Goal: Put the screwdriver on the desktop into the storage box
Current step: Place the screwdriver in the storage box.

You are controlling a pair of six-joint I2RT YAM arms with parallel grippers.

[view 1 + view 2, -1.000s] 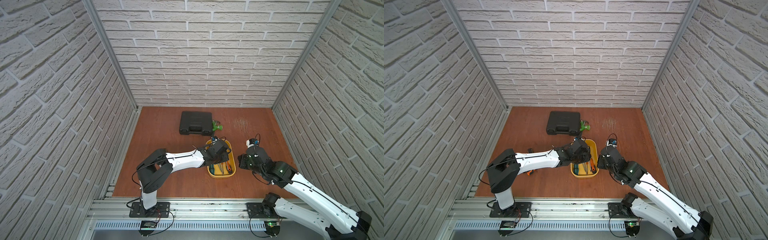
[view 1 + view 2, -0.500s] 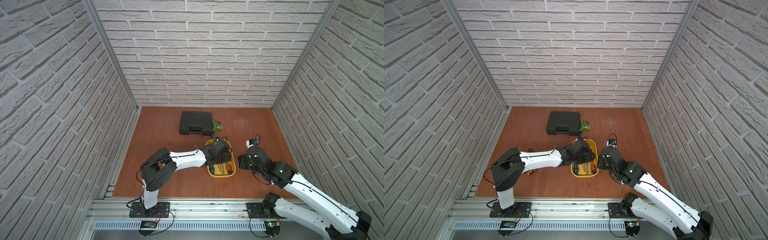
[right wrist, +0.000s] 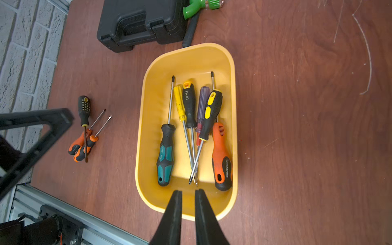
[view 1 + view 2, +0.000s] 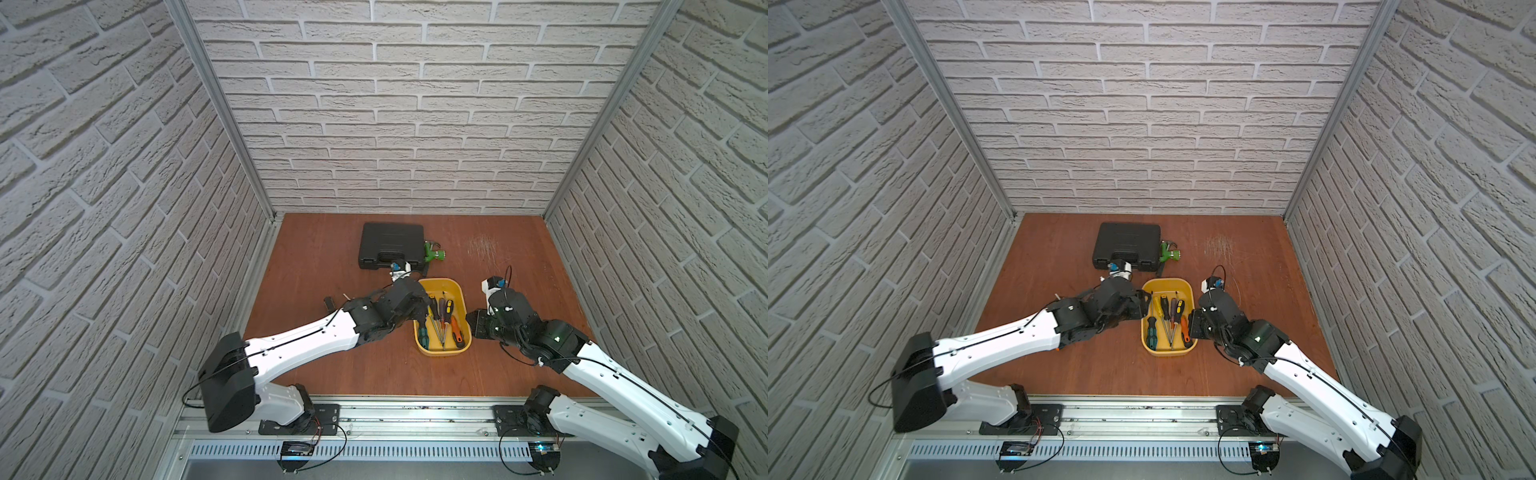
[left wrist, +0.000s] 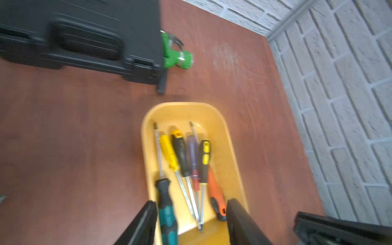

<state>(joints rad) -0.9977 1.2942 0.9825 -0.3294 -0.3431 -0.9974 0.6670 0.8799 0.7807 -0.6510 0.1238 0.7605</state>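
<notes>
- Spread wide and gripping nothing: the jaws of the left gripper (image 5: 191,203), hovering high at the left side of the yellow storage box (image 5: 146,118).
- Below it, beside one finger: a teal-and-black screwdriver (image 5: 166,207), lying flat inside the box among five others, handles and shafts overlapping.
- Poised at the opposite side of the box: the right gripper (image 3: 188,191), jaws pressed nearly together, empty.
- Off to the left gripper's outer side, away from the box: three more screwdrivers (image 3: 84,135) in a small crossed heap on the reddish-brown desktop (image 3: 297,127), well apart from the tub.
- Farther ahead of both grippers: a black tool case (image 3: 137,21) with a green tool (image 5: 180,58) just beside it.
- Judged stage: six tools in the box, three left to fetch.
- Risk one: two grippers at opposite sides of the box, likely to knock together or nudge the light tub sideways on pulling back.
- Risk two: open fingers, if lowered into the box, apt to hook a handle or the rim on lifting and tip tools out.
- Risk three: crossed shafts in the heap, liable to drag a neighbour along or slip from a pinch on thin metal.
</notes>
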